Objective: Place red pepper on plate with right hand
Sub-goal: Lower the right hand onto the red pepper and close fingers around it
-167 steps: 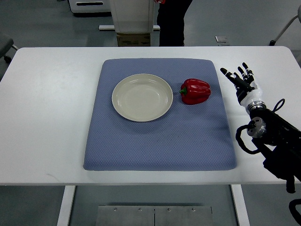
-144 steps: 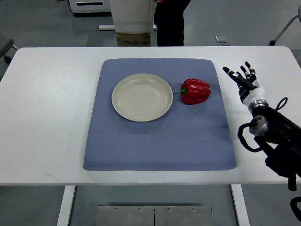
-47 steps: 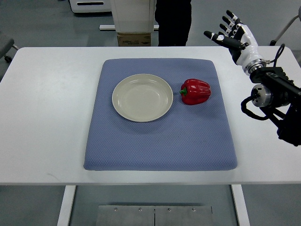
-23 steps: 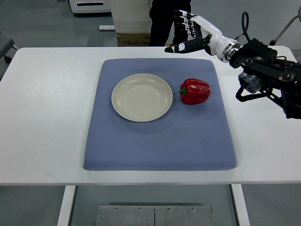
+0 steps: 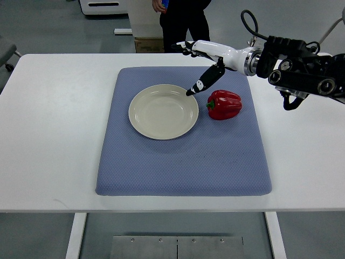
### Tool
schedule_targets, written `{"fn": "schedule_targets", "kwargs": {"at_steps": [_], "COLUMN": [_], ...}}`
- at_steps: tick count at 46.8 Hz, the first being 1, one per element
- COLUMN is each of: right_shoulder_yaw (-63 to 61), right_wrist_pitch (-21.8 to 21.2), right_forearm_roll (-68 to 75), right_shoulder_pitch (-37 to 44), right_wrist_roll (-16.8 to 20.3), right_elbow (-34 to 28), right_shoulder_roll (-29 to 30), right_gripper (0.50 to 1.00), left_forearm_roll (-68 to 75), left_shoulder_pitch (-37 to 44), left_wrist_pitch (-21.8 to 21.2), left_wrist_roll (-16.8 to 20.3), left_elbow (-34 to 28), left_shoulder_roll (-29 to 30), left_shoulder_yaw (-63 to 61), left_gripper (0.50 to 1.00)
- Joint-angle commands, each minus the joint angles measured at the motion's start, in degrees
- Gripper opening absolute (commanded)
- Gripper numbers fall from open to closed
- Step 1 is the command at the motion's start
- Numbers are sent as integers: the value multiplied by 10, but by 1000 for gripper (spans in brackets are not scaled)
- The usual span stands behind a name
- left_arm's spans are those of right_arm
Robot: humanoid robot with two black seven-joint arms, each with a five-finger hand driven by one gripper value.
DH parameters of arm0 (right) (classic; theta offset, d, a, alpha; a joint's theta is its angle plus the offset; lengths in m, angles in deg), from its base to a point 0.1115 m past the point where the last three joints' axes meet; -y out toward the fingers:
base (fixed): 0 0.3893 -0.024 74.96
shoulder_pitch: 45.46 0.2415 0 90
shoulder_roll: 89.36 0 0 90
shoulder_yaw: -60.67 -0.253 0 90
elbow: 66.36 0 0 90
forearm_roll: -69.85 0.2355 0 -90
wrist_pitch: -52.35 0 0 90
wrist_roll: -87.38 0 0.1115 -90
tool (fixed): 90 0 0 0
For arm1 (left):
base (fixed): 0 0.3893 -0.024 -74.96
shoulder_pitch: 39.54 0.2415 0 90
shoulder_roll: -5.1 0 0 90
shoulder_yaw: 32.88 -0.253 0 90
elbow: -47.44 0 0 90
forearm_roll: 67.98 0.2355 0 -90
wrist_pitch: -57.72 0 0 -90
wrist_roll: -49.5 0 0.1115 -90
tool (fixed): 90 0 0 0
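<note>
A red pepper [image 5: 224,104] with a green stem lies on the blue mat [image 5: 183,162], just right of the empty cream plate [image 5: 163,111]. My right hand [image 5: 200,59] reaches in from the right edge and hovers above the mat's far part, up and left of the pepper. Its fingers are spread and hold nothing. The thumb [image 5: 204,82] points down toward the gap between plate and pepper, without touching either. The left arm does not show.
The mat lies on a white table [image 5: 54,135]. A person in dark clothes [image 5: 180,21] stands beyond the far edge, near a white stand [image 5: 143,21]. My right forearm [image 5: 302,70], with black cables, hangs over the table's right part.
My right hand has swung left and higher, from above the mat's far right to above the plate's right rim. The thumb now points down. The pepper and plate have not moved.
</note>
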Motion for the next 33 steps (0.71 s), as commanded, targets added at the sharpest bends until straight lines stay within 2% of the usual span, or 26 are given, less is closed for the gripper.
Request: {"fn": "schedule_targets", "kwargs": {"at_steps": [1, 15, 26, 33], "right_shoulder_yaw": [18, 90, 120, 142], "right_wrist_pitch": [-1, -7, -8, -8], "right_forearm_roll": [-7, -72, -89, -89], "right_shoulder_pitch": [21, 51, 60, 63], "right_wrist_roll": [1, 8, 39, 78], "right_elbow": [-13, -14, -13, -7], "right_shoulder_roll": [3, 29, 51, 69], "right_gripper": [1000, 1000, 1000, 1000], "left_forearm_roll": [0, 0, 0, 0], "left_shoulder_pitch": [0, 0, 0, 0], "left_wrist_pitch": [0, 0, 0, 0], "left_wrist_roll": [0, 0, 0, 0], "left_elbow": [0, 0, 0, 0], "left_shoulder_roll": [0, 0, 0, 0], "left_shoulder_yaw": [0, 0, 0, 0], "left_gripper": [1000, 1000, 1000, 1000]}}
